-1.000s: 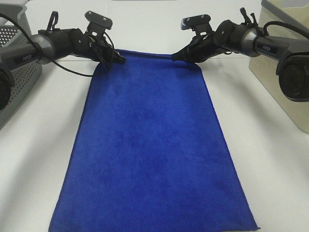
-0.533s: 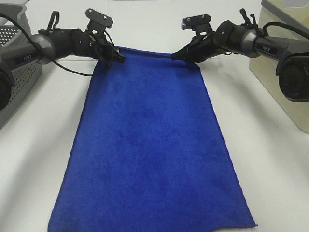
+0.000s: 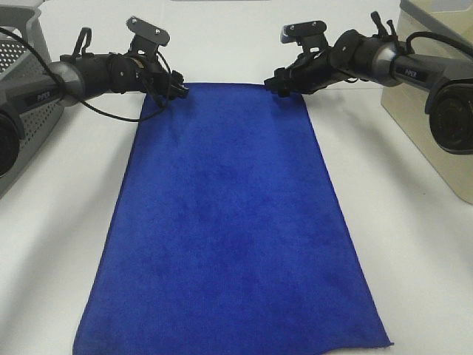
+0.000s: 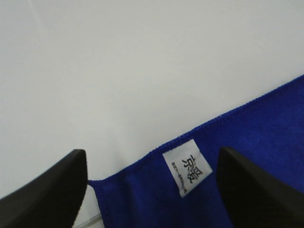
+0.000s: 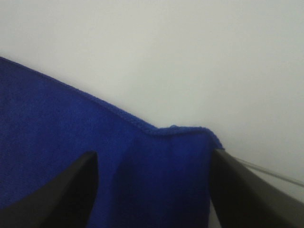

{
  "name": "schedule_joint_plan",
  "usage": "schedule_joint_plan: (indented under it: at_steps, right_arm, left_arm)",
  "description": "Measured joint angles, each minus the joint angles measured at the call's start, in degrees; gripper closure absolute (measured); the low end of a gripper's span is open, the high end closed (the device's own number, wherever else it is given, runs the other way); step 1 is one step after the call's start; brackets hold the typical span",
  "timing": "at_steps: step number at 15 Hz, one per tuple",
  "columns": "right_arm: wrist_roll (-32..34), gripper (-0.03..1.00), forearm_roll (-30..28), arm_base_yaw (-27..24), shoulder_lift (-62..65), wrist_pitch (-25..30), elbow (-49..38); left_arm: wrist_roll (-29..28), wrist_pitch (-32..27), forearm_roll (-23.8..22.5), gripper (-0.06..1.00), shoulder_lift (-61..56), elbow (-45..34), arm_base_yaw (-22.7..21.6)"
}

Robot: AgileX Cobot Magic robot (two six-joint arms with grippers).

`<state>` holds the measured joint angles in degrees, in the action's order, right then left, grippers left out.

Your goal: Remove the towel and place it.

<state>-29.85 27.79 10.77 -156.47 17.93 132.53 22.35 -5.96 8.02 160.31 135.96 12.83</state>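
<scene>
The towel [image 3: 233, 222] is plain deep royal blue, with a white tag [image 4: 186, 174] (black print on it). The counter [image 3: 414, 244] is white. Both arms are black, the basket [image 3: 26, 111] grey and perforated.

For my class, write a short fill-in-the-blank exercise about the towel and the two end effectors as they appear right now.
1. The towel lies spread flat and is coloured ____.
2. A small white ____ is sewn at the corner by the left end effector.
3. The fingers of the right end effector stand ____.

Missing words: blue; tag; open
</scene>
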Motion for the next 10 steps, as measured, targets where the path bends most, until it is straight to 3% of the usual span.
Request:
schedule_joint_plan:
  at_steps: [3, 5, 8, 10]
  right_arm:
    - [-1.20, 0.30, -4.18, -0.29, 4.35, -0.06, 0.00]
    - [-1.32, 0.30, -6.53, -0.63, 5.96, 2.35, 0.00]
    - [-1.38, 0.30, -8.59, -1.03, 8.42, 12.20, 0.00]
    - [0.46, 0.30, -8.65, -1.03, 11.86, 22.17, 0.00]
  left_arm:
    - [0.00, -0.34, -0.06, 0.17, -0.80, 0.00, 0.00]
    - [0.00, -3.72, -0.06, 0.17, -3.21, 0.00, 0.00]
    - [0.00, -14.09, -0.06, 0.16, -8.59, 0.00, 0.00]
    - [-0.57, -26.76, -0.06, 0.12, -13.35, 0.00, 0.00]
